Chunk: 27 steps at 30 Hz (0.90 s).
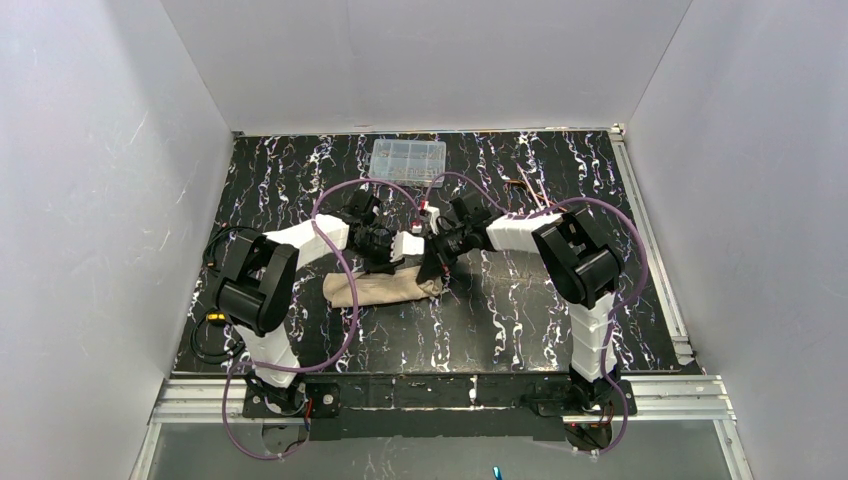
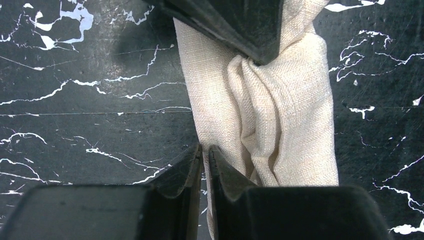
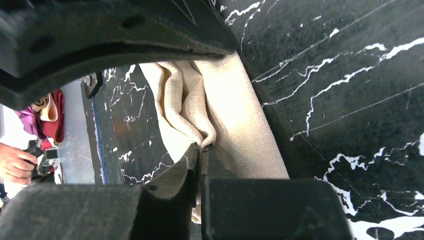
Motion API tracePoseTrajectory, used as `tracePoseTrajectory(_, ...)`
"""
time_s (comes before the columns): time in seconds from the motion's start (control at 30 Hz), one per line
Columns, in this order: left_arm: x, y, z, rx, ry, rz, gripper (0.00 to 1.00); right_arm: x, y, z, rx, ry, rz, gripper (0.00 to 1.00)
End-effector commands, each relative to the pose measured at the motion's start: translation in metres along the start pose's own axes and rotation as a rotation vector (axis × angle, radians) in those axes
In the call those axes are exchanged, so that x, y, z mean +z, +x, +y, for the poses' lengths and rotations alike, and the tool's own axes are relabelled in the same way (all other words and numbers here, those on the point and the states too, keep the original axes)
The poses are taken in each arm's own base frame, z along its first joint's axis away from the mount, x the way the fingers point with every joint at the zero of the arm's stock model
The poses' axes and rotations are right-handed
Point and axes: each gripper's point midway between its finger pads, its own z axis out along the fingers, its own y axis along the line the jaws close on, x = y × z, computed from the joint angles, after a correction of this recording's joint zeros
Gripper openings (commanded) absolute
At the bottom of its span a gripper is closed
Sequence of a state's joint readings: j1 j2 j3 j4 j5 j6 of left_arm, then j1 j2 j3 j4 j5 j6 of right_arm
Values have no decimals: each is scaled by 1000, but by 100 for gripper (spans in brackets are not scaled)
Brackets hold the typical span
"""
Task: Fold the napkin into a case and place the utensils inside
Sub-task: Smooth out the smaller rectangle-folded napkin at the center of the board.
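Left gripper [image 2: 205,155] jaws are closed, seemingly on 1 edge of the napkin [image 2: 285,115]. The right gripper [image 3: 200,151] jaws pinch a bunched fold opposite. The narrow cloth lies wrinkled on the worktop [image 1: 520,330], so both should probably draw apart gently to flatten it before creasing. Beyond, well apart, sit 1 clear compartment box [image 1: 408,155] and the copper utensils [image 1: 522,189]. A purple cable [image 1: 352,300] drapes across the cloth and could snag.
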<state>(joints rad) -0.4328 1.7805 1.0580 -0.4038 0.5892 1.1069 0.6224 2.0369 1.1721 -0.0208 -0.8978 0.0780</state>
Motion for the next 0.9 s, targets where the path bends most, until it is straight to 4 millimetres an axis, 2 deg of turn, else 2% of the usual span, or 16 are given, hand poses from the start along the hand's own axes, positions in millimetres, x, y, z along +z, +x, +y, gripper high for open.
tracePoseTrajectory(0.0,-4,-5,-9,56,8,0,10,-13,-42,32,-99,-37,-70,7)
tracePoseTrajectory(0.17,-3,-6,-10,83,7,0,10,-12,-43,32,-99,-35,-67,7)
tracePoseTrajectory(0.37,-3,-6,-12,103,16,1,10,-8,-43,19,-110,-18,-19,7)
tracePoseTrajectory(0.7,-4,-13,-7,122,10,-10,10,-4,-16,-10,-70,2,71,7)
tracePoseTrajectory(0.87,-8,-17,-8,180,19,-17,5,-4,-4,-24,-40,4,103,8)
